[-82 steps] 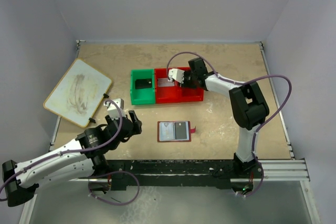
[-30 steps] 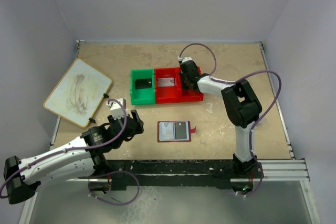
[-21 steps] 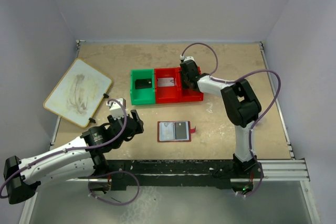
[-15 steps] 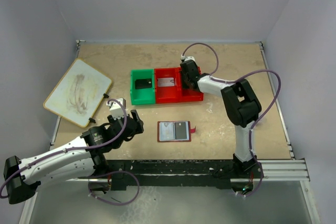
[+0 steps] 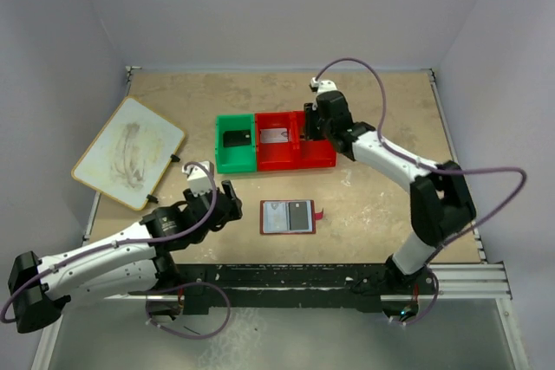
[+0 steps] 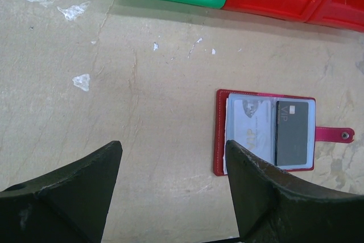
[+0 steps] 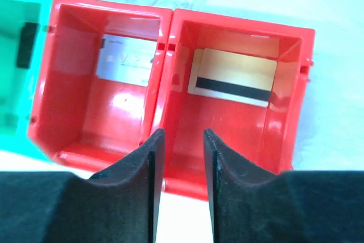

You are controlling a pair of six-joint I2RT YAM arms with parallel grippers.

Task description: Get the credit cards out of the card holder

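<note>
The maroon card holder (image 5: 287,216) lies open on the table, its red tab (image 5: 317,212) to the right. In the left wrist view the card holder (image 6: 220,135) shows a dark card (image 6: 291,132) in its right sleeve and a pale card (image 6: 250,129) in the left one. My left gripper (image 6: 173,146) hovers open just left of it, holding nothing. My right gripper (image 7: 183,135) hangs above the bin's right red compartment, jaws slightly apart with nothing between them. A gold-brown card (image 7: 236,78) lies in that compartment, a silver card (image 7: 126,61) in the middle one and a black card (image 5: 236,139) in the green one.
The green-and-red bin tray (image 5: 232,166) stands mid-table behind the card holder. A large white board (image 5: 128,152) lies at the far left. Side walls enclose the table. The right arm's cable loops over the right half.
My right gripper has risen out of the right red compartment and its jaws are still slightly apart; the right arm now stretches out further right. The left gripper has edged slightly toward the card holder.
</note>
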